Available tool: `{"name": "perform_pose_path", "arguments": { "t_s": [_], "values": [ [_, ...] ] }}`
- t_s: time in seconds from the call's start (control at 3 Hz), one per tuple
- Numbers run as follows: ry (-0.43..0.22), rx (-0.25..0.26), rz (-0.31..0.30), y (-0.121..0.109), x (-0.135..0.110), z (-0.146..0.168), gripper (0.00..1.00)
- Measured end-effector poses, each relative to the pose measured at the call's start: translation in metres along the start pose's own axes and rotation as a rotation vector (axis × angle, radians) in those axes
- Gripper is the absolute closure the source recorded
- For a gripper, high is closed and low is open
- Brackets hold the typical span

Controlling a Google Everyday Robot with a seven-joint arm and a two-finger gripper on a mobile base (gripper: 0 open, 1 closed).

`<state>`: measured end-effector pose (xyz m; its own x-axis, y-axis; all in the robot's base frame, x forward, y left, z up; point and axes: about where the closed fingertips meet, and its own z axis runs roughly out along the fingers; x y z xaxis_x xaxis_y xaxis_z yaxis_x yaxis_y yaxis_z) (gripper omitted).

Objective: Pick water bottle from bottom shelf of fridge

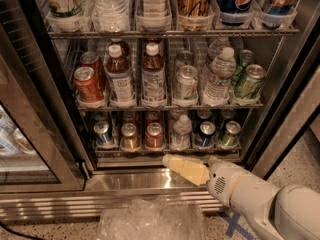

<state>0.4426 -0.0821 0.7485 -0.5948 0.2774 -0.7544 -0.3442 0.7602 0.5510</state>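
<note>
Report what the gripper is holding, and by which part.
Nothing is held. The gripper hangs just below the front edge of the bottom shelf; the water bottle stands on that shelf, apart from it.

You have one camera, set close in front of the open fridge (125, 181) and tilted down onto its lower racks. The gripper (172, 161) enters the view from the lower right, just below the bottom shelf (165, 149).

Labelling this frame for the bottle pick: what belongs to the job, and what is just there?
Job: water bottle; bottom shelf; fridge; end effector, low before the shelf.
Just there: neighbouring cans; brown bottles above; plastic bag on floor.
</note>
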Motion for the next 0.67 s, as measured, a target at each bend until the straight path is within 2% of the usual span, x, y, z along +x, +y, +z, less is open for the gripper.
{"name": "perform_pose_path", "arguments": {
  "t_s": [0.33, 0.67],
  "values": [
    [-0.094, 0.016, -0.015, 0.0123, -0.0172, 0.0205, 0.0],
    [-0.122, 0.056, -0.012, 0.0102, -0.0257, 0.0257, 0.0]
  ]
}}
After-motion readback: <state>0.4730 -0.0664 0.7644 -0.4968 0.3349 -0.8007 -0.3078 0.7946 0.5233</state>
